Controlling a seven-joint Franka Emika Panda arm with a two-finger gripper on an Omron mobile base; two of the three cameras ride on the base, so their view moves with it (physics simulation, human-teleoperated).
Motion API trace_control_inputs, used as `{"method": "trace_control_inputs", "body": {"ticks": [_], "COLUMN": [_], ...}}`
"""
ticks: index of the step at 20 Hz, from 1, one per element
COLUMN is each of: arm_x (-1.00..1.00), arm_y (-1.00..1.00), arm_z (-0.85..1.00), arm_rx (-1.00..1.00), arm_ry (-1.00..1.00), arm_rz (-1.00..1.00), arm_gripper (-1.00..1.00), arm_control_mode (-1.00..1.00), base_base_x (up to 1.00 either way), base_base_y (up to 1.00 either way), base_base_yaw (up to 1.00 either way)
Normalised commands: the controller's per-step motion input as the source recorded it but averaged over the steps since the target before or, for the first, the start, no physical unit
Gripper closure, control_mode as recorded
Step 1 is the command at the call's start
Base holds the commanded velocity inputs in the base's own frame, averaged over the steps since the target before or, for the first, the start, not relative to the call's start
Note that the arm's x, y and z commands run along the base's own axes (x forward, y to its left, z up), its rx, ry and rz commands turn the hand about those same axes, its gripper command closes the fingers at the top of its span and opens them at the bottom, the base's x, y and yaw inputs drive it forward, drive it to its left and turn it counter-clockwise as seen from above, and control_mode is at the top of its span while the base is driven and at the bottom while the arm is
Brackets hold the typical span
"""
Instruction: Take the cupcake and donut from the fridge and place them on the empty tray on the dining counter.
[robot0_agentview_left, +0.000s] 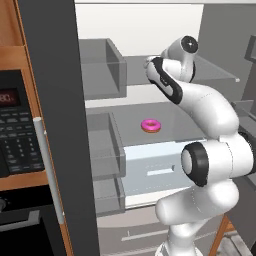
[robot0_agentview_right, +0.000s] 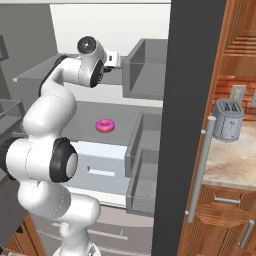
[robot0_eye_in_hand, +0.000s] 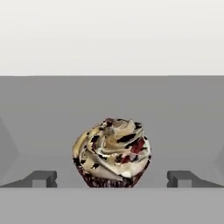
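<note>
Two fingertips (robot0_eye_in_hand: 42, 178) spread wide flanking cupcake (robot0_eye_in_hand: 112, 152) at 6 o'clock; should ease forward centred, then close gently below frosting.

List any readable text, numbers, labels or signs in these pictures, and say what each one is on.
No text can be read for certain.
Red digits on the oven panel display: too blurred to read.
Buttons on that oven panel: markings too small to read.
Fridge, donut, cupcake, toaster: no writing to be seen.
</note>
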Motion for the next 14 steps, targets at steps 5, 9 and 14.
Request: {"method": "trace_control_inputs", "body": {"ticks": [5,9,14], "arm_x": [0.62,0.36,0.04], "arm_y": [0.00,0.00,0.00], "arm_z": [-0.06,-0.11,-0.24], "arm_rx": [0.00,0.00,-0.01], "arm_ry": [0.00,0.00,0.00], "arm_rz": [0.00,0.00,0.00], "arm_gripper": [-1.00,1.00,1.00], "arm_control_mode": [-1.00,-1.00,-1.00], "base_base_x": [0.00,0.00,0.00], "base_base_y": [0.00,0.00,0.00], "base_base_yaw": [0.00,0.00,0.00]}}
